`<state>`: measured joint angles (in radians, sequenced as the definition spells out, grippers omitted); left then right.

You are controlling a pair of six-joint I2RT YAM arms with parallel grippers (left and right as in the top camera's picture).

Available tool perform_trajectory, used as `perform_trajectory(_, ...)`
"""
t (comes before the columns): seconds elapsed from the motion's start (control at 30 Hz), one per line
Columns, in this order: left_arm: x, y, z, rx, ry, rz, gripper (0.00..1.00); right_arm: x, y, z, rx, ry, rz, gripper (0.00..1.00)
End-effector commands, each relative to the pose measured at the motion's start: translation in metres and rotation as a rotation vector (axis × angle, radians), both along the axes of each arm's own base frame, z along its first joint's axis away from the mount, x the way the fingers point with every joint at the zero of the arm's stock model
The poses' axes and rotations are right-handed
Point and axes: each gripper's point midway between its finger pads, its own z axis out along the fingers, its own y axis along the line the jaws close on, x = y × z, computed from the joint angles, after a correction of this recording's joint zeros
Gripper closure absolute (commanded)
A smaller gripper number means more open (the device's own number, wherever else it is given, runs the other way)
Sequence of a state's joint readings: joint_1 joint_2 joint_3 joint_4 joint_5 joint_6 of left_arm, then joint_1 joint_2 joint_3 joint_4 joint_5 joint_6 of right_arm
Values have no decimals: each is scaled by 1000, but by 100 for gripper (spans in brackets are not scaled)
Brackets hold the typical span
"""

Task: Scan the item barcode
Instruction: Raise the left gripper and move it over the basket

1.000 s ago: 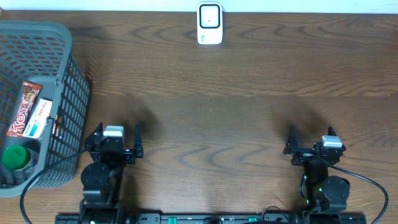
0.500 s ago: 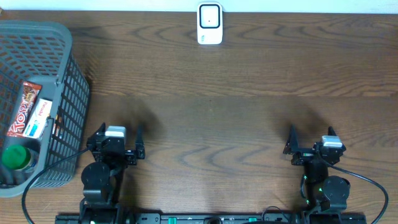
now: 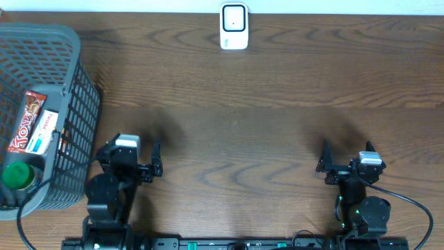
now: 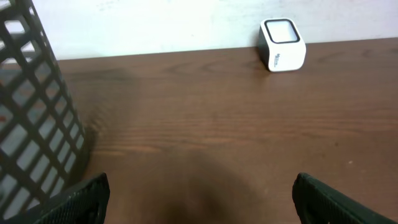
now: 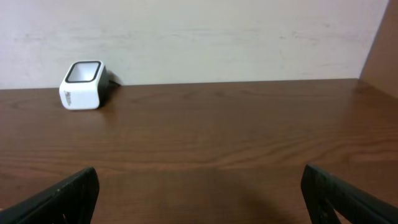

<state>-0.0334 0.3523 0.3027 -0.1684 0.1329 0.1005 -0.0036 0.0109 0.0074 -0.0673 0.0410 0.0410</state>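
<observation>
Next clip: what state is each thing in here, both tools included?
left tool: open, empty
right tool: open, empty
scanner: upright, nothing in front of it
basket: upright, holding goods
candy bar: lying in the basket
white box: lying beside the candy bar
green-capped bottle: in the basket, cap up

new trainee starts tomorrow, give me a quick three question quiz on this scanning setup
1. True or false: the left hand is holding an item.
2. Where does the barcode scanner stand? A) at the far edge of the table, near the middle B) inside the basket C) between the two hands
3. Name the three items visible in the basket.
Key: 1 false; it and the right hand are both open and empty. 2 A. 3 a red candy bar, a white box and a green-capped bottle.
</observation>
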Motion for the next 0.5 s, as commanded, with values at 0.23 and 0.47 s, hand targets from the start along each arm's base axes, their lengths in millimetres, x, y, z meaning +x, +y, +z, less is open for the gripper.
perform_trajectory(0.23, 13, -2, -5, -13, 99, -4, 7, 0, -2, -1, -5, 2, -8, 1)
perform_trajectory(0.47, 13, -2, -7, -13, 105, -4, 7, 0, -2, -1, -5, 2, -8, 1)
